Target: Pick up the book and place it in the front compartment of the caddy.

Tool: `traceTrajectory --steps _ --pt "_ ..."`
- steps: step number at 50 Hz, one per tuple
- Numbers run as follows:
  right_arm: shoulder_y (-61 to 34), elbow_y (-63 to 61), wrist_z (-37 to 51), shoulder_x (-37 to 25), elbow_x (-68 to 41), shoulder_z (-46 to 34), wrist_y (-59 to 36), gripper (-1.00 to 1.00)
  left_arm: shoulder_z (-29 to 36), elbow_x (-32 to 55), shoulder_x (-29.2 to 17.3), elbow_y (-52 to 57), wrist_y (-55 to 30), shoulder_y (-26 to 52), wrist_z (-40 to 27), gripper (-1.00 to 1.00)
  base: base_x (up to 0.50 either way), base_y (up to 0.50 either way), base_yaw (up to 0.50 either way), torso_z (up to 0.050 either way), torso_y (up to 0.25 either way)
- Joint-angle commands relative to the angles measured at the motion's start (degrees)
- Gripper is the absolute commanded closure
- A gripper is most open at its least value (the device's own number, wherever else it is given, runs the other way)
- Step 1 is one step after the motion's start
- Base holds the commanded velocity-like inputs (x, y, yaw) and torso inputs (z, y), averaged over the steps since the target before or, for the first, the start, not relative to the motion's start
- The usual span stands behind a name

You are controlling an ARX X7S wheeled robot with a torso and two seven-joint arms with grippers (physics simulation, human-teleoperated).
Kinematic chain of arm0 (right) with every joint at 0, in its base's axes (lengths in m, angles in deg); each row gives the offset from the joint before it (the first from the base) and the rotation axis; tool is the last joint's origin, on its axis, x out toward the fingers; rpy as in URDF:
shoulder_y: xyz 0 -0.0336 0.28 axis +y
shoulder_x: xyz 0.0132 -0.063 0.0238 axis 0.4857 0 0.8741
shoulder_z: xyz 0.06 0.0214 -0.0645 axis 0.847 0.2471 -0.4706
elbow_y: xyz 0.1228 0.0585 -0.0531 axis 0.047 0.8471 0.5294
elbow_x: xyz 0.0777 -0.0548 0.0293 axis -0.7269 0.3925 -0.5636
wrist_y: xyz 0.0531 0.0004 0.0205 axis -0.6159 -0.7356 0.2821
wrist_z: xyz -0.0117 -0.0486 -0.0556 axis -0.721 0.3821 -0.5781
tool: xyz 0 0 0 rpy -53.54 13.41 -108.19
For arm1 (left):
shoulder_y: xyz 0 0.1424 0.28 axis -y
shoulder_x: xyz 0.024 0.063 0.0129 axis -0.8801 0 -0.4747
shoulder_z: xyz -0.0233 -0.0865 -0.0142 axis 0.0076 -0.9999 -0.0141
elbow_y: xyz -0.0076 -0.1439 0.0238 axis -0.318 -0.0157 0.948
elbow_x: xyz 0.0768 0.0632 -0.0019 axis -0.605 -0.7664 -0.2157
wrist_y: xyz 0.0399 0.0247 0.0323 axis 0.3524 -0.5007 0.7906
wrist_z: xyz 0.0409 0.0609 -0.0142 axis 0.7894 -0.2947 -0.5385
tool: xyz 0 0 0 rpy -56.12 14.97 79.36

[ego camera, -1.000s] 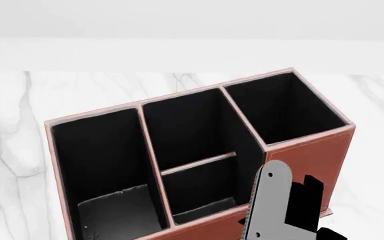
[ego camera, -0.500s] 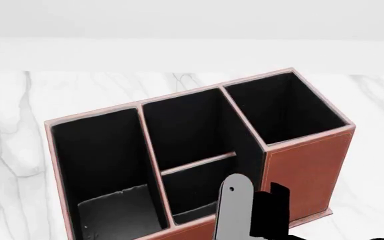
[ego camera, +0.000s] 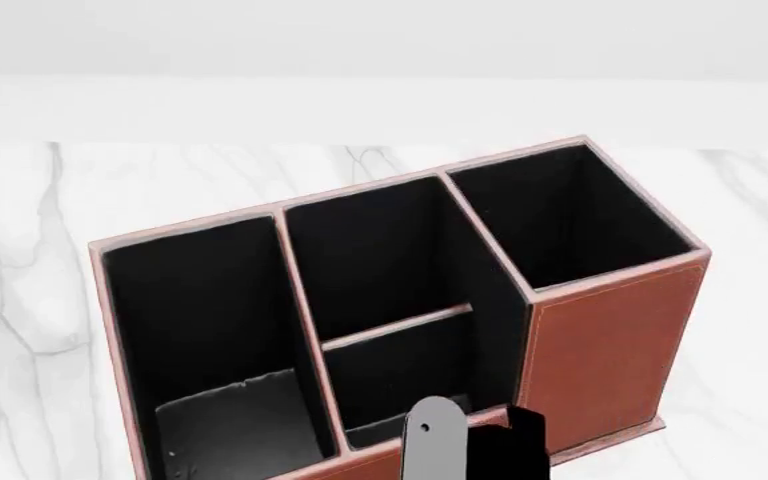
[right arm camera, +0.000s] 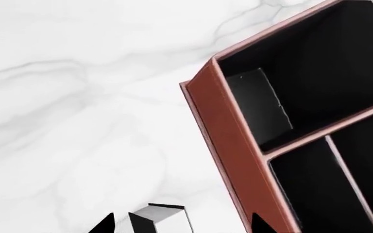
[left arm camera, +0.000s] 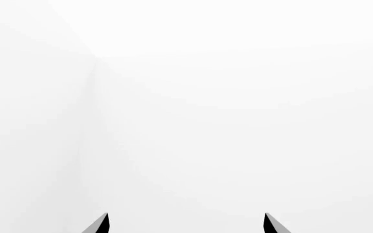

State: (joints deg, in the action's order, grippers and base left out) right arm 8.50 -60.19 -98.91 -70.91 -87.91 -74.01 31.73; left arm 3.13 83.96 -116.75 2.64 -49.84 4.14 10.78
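Black on top with a pale face below it, the book (right arm camera: 159, 219) sits nearest us at the edge of the right wrist view, on the white marble surface (right arm camera: 70, 121) just in front of the caddy (right arm camera: 228, 145). The right gripper (right arm camera: 181, 224) hangs over the book with its tips spread wider than it, and neither tip touches it. In the head view the right arm (ego camera: 431, 445) has sunk and slid left over the last second. Its grey plate and a black finger block now show against the caddy's near wall, so we judge the pick is about to begin. Just beyond, the front compartment (ego camera: 398, 385) stands empty behind its low partition. The left gripper (left arm camera: 186, 224) holds nothing, its tips apart against blank white.
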Motion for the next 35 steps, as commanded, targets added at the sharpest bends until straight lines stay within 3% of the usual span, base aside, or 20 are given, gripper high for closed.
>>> traceTrajectory --steps 1,35 --pt "0.67 0.82 -1.32 0.93 2.58 -1.24 0.6 -1.0 -1.22 -0.5 0.81 -0.23 0.89 0.0 0.93 -1.0 0.0 0.0 0.0 0.0 0.0" --pt "1.13 1.64 0.89 1.38 2.13 -0.11 1.35 -1.0 -0.76 -0.3 0.18 -0.87 1.81 -0.14 0.4 -1.0 0.0 0.0 0.0 0.0 0.0"
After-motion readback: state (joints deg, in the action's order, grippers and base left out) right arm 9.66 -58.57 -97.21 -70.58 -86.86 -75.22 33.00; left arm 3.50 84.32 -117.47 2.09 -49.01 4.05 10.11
